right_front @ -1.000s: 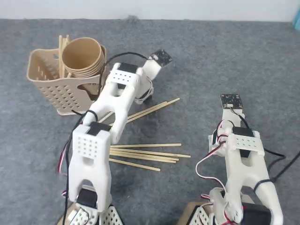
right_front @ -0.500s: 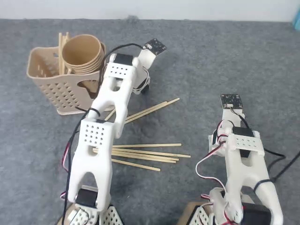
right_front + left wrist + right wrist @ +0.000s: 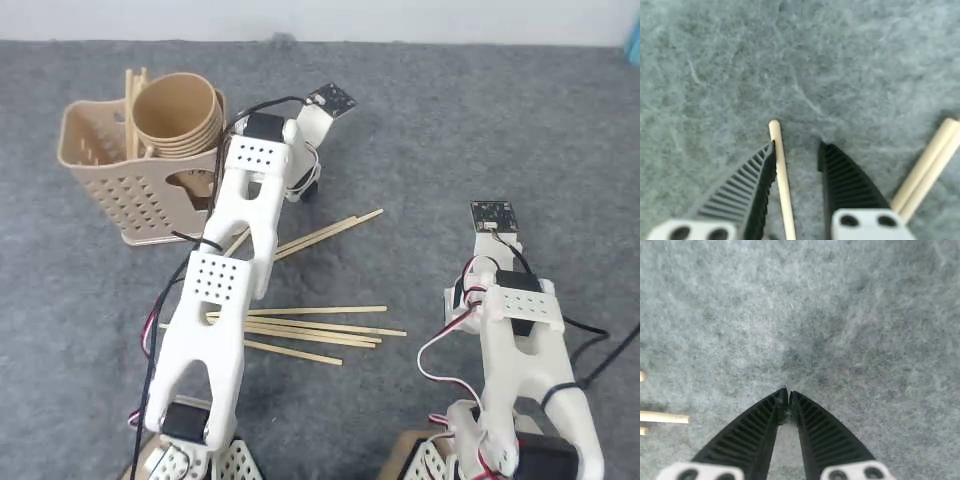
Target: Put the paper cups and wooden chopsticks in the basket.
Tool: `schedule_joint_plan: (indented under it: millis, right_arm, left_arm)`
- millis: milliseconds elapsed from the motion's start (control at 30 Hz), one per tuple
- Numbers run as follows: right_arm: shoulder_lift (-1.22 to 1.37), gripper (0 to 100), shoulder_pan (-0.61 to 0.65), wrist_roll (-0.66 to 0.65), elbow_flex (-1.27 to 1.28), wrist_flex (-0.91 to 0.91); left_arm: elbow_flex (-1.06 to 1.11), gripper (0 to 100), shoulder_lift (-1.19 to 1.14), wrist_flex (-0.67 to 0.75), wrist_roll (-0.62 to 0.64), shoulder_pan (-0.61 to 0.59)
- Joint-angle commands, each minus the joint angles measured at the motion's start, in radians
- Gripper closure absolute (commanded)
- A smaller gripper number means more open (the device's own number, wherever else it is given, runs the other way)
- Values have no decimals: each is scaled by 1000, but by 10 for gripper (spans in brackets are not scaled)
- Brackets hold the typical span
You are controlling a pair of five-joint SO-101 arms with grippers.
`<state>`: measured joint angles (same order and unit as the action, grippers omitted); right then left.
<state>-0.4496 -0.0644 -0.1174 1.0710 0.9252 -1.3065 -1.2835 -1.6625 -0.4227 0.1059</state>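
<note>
The left tool (image 3: 796,149) stood apart just above the worktop (image 3: 865,60), with one wooden chopstick (image 3: 780,172) lying between its jaws, touching one of them, near the basket (image 3: 100,185). It needed, I judged, to centre first, then close gently before lifting. The right tool (image 3: 788,396) was together, empty.

A beige perforated plastic basket (image 3: 105,195) is set near the far left corner of the grey felt tabletop (image 3: 480,120), with stacked brown paper cups (image 3: 178,115) and upright wooden chopsticks (image 3: 131,115) inside. Slanted loose chopsticks (image 3: 340,228) are laid to its right, and a flat bundle of chopsticks (image 3: 310,330) is laid nearer the front edge.
</note>
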Motion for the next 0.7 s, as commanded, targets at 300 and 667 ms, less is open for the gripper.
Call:
schedule_joint_plan:
  millis: [300, 667]
  right_arm:
    - [-44, 980, -2, -12, -11, -18]
    - [-44, 980, -2, -12, -11, -30]
  left_arm:
    - [-150, 987, 6, -94, 29, 11]
    - [-73, 987, 213, -97, 175, 37]
